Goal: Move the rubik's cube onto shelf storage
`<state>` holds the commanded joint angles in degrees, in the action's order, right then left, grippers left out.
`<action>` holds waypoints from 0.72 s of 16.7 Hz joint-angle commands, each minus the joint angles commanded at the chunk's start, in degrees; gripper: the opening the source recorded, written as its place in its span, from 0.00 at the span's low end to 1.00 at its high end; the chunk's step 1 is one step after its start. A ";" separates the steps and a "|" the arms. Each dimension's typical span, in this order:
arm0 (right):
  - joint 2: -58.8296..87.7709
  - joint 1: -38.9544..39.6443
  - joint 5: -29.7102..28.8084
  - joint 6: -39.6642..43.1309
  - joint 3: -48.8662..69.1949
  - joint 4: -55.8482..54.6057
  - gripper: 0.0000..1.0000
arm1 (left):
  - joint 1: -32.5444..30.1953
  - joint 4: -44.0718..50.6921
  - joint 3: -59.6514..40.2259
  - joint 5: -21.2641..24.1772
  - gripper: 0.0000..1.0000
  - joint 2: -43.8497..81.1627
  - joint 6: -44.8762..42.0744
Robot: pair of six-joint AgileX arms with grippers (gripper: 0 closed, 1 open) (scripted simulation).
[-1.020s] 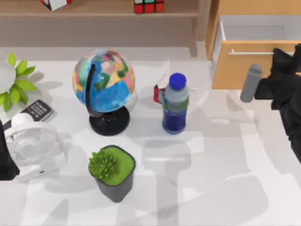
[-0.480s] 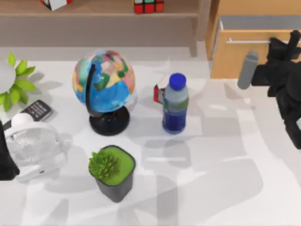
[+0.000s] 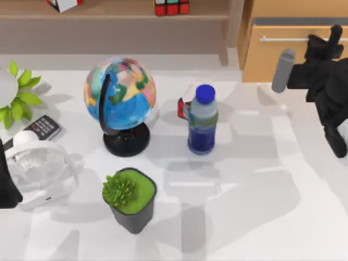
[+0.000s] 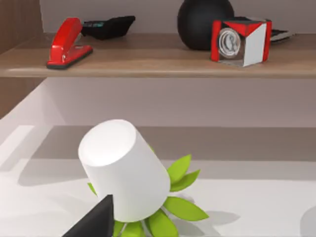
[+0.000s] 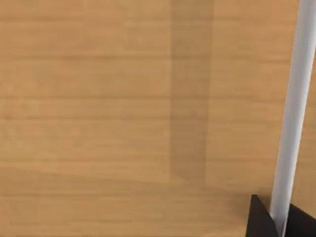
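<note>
Small red, yellow and green tiled rubik's cube (image 3: 172,7) already resting on long light-brown wooden shelf storage (image 3: 114,16). Right gripper (image 3: 326,43) pressed to silver drawer handle (image 3: 283,39), presumably shutting wooden cabinet (image 3: 272,60); jaw opening indiscernible. Left arm parked at table's left edge.

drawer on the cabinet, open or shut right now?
Nearly shut. In the top view the drawer front sits almost flush with the cabinet, a thin grey strip left above it. The right gripper is at its silver handle.
</note>
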<state>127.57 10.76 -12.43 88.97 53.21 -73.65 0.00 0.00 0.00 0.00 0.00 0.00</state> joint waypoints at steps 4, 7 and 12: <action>1.91 -0.52 0.49 0.02 4.29 2.38 0.00 | 0.00 0.00 0.00 0.00 1.00 0.00 0.00; 3.61 -1.02 0.95 0.00 8.34 4.69 0.00 | 0.00 0.00 0.00 0.00 1.00 0.00 0.00; 4.27 -1.24 1.16 -0.07 10.03 5.73 0.00 | 0.00 0.00 0.00 0.00 1.00 0.00 0.00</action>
<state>131.85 9.52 -11.26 88.90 63.24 -67.92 0.00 0.00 0.00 0.00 0.00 0.00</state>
